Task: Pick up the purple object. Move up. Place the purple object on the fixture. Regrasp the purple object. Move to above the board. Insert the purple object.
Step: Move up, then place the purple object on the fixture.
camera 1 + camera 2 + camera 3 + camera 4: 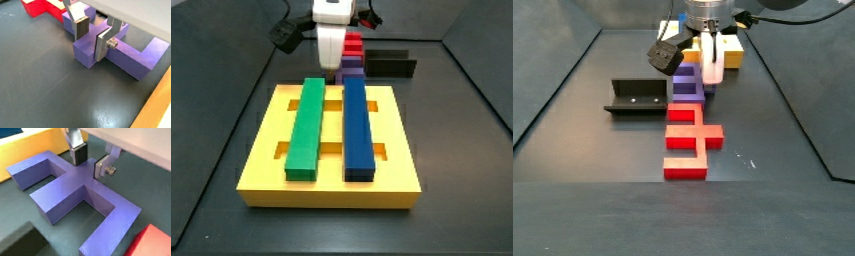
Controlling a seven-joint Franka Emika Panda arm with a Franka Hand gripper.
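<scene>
The purple object lies flat on the dark floor, next to the board's end; it also shows in a wrist view and in both side views. My gripper is down over it, also seen in a wrist view and under the white hand in both side views. The fingers straddle one short arm of the purple object, with the pads against its two sides. The fixture stands apart beside it. The board carries the green and blue bars.
A red block of similar shape lies right beside the purple object, also in both wrist views. The green bar and the blue bar lie on the board. Dark walls enclose the floor.
</scene>
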